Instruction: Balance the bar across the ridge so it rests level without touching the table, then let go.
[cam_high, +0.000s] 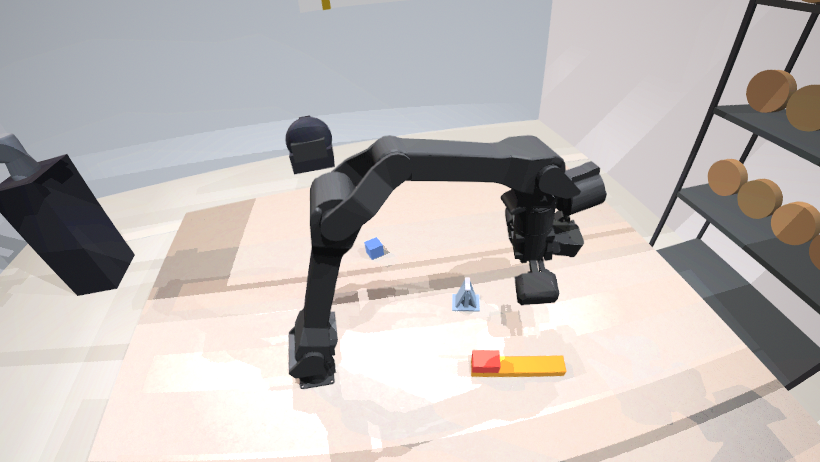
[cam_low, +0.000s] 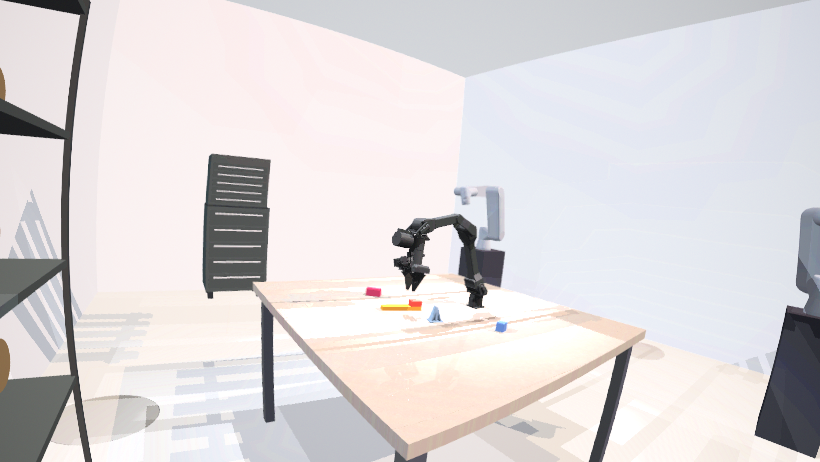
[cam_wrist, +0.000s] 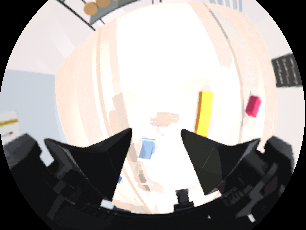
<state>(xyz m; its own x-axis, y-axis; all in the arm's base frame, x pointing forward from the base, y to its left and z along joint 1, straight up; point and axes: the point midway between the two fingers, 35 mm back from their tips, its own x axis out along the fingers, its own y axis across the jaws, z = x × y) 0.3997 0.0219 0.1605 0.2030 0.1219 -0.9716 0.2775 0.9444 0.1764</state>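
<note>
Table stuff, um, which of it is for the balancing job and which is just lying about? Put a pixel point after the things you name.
For the job:
- yellow bar (cam_high: 533, 365) (cam_low: 395, 307) (cam_wrist: 204, 114) with red block (cam_high: 485, 360) (cam_low: 415, 302)
- pale blue ridge (cam_high: 465, 298) (cam_low: 434, 315) (cam_wrist: 147, 149)

Apparently just lying about:
- blue cube (cam_high: 374, 248) (cam_low: 501, 326)
- crimson block (cam_low: 373, 291) (cam_wrist: 253, 106)

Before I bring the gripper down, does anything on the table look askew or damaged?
Nothing looks damaged or tipped. The ridge stands upright, and the yellow bar lies flat beside it. One thing to watch: a red block sits on one end of the bar, so its balance point is probably off-centre.
</note>
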